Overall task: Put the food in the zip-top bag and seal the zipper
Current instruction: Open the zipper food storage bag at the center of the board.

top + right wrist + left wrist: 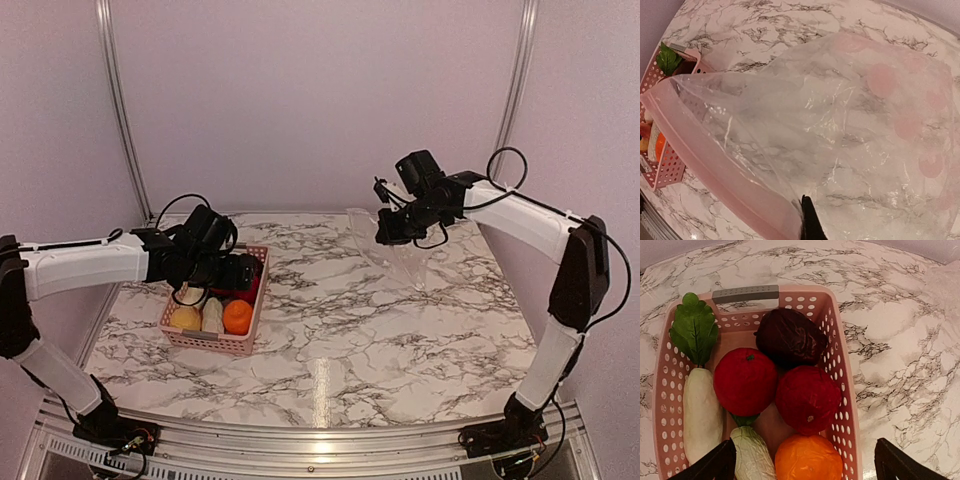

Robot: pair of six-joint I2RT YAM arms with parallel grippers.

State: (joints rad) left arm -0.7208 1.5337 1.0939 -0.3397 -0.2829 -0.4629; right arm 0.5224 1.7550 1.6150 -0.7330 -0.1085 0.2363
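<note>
The food lies in a pink lattice basket [845, 390]: two red round pieces [745, 381] [807, 397], a dark brown piece [790, 337], an orange [807, 460], a white radish [700, 415] [752, 457] with green leaves [694, 327], and a pale Chinese cabbage. A yellow fruit [185, 318] shows from above. My left gripper [806, 450] [238, 272] hangs open just above the basket, its jaws spread to either side of the orange and holding nothing. My right gripper [808, 204] [390, 232] is shut on the mouth edge of the clear zip-top bag [850, 130] [400, 255], holding it up over the table. The zipper [715, 165] is a pinkish band along the bag's open mouth.
The basket [215, 335] stands at the table's left, with a grey handle [745, 294] on its far rim. The marble tabletop [340, 330] lies between basket and bag. A metal rail [300, 440] runs along the near edge, and walls close off the back and sides.
</note>
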